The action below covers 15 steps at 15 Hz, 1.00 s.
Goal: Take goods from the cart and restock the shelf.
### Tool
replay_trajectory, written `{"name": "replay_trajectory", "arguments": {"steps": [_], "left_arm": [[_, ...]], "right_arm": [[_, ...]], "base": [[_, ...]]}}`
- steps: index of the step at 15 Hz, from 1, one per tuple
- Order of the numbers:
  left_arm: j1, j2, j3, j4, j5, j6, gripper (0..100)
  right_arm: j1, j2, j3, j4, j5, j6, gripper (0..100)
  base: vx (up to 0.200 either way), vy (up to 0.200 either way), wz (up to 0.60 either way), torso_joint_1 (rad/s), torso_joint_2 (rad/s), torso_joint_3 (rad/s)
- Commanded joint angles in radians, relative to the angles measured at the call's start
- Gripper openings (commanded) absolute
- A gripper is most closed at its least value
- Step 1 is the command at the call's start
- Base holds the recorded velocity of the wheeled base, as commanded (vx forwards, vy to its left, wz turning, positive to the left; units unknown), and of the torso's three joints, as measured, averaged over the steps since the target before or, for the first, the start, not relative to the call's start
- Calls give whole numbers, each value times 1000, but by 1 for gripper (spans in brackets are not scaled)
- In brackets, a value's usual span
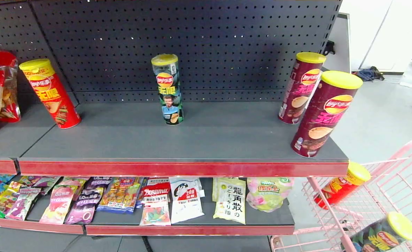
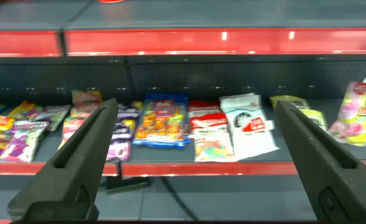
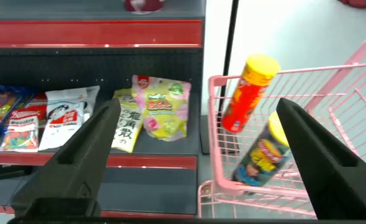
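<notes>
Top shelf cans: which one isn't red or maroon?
The dark green can standing alone mid-shelf. The left can is red; the back-right can and front-right can are maroon.

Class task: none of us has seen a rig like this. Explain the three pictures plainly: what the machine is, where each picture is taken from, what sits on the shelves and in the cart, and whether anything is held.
This is a wheeled robot with two arms, restocking a shop shelf. The large picture comes from a camera on its head, looking down. The other two come from cameras on its wrists; the dark prongs there are the left pincer and the right pincer, both open, holding nothing. On the upper shelf stand a red tube, a dark tube and two maroon tubes. The lower shelf holds sweet bags. The pink cart, on the robot's right, holds a second red tube and a second dark tube.
</notes>
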Motion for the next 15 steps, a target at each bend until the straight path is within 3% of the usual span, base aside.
{"name": "replay_trajectory", "arguments": {"steps": [1,5,15], "left_arm": [[0,0,0,0,1,0,100],[0,0,0,0,1,-3,100],[0,0,0,0,1,-3,100]], "right_arm": [[0,0,0,-1,1,0,100],[0,0,0,-1,1,-1,100],[0,0,0,-1,-1,2,100]], "base": [[0,-200,0,7,7,-7],[0,-50,0,-2,-1,2],[0,0,-600,2,1,1]]}}
